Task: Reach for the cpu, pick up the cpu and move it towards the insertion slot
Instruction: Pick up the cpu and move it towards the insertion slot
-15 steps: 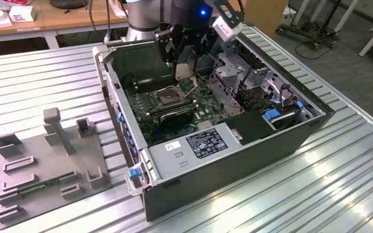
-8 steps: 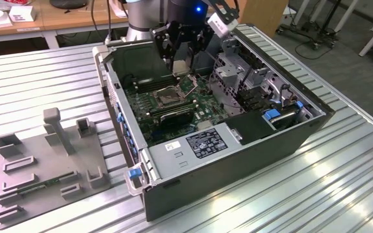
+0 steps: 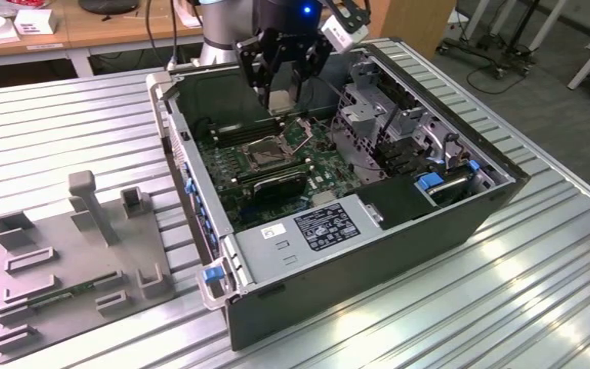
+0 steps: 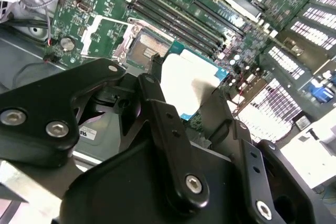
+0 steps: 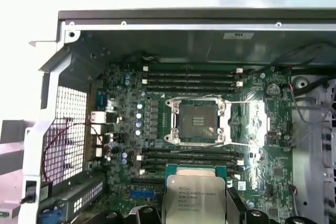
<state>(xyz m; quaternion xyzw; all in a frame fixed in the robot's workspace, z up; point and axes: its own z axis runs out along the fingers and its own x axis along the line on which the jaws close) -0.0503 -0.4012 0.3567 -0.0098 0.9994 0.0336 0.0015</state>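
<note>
The cpu [image 5: 194, 195], a flat square chip with a silvery top on a green edge, hangs above the motherboard with my gripper [image 4: 186, 83] shut on its two sides. The black fingers [image 4: 152, 95] clamp it from either side. In the exterior view the gripper [image 3: 279, 98] is lowered into the open computer case [image 3: 377, 254] near its far wall, with the cpu [image 3: 277, 100] at its tips. The insertion slot [image 5: 198, 121], a silver-framed socket with a dark centre, lies open on the board a short way from the chip. It also appears as the insertion slot [image 4: 144, 49] and the insertion slot [image 3: 265, 147].
Black memory slots [image 5: 191, 77] flank the socket on both sides. A metal drive cage [image 3: 392, 127] and case walls hem in the arm. On the slatted metal table, at the exterior view's left, sits a grey tray [image 3: 70, 246] with a green memory stick [image 3: 64, 294].
</note>
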